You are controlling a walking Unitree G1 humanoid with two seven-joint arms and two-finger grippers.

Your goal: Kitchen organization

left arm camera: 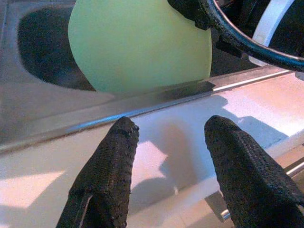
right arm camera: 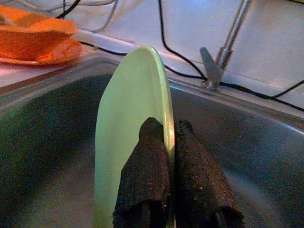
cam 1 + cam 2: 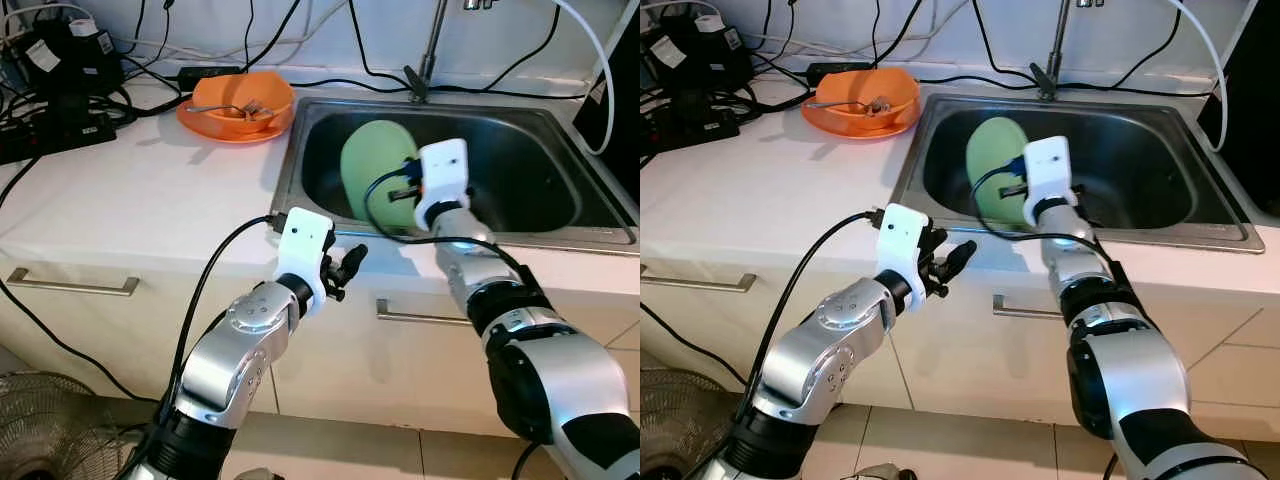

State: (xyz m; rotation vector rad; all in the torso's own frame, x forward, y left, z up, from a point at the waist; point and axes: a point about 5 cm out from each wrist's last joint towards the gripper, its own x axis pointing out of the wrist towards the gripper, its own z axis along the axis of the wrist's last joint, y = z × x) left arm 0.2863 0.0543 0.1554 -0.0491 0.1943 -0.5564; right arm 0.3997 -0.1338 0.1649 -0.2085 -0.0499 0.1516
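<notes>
A pale green plate (image 3: 375, 170) stands on edge inside the steel sink (image 3: 520, 225). My right gripper (image 2: 170, 142) is shut on the green plate's rim (image 2: 164, 95), reaching over the sink's front wall. My left gripper (image 1: 168, 142) is open and hovers over the white counter's front lip, just short of the sink's edge (image 1: 142, 107), with nothing between its fingers (image 1: 114, 166). On the counter at the back left sits an orange bowl (image 3: 240, 100) on an orange plate, with a fork (image 3: 250, 108) in it.
A tap's stem (image 3: 430, 50) rises behind the sink. Black cables and a power strip (image 3: 50, 130) clutter the counter's far left. Drawer handles (image 3: 70, 285) run below the counter front. A fan (image 3: 40, 430) stands on the floor at the lower left.
</notes>
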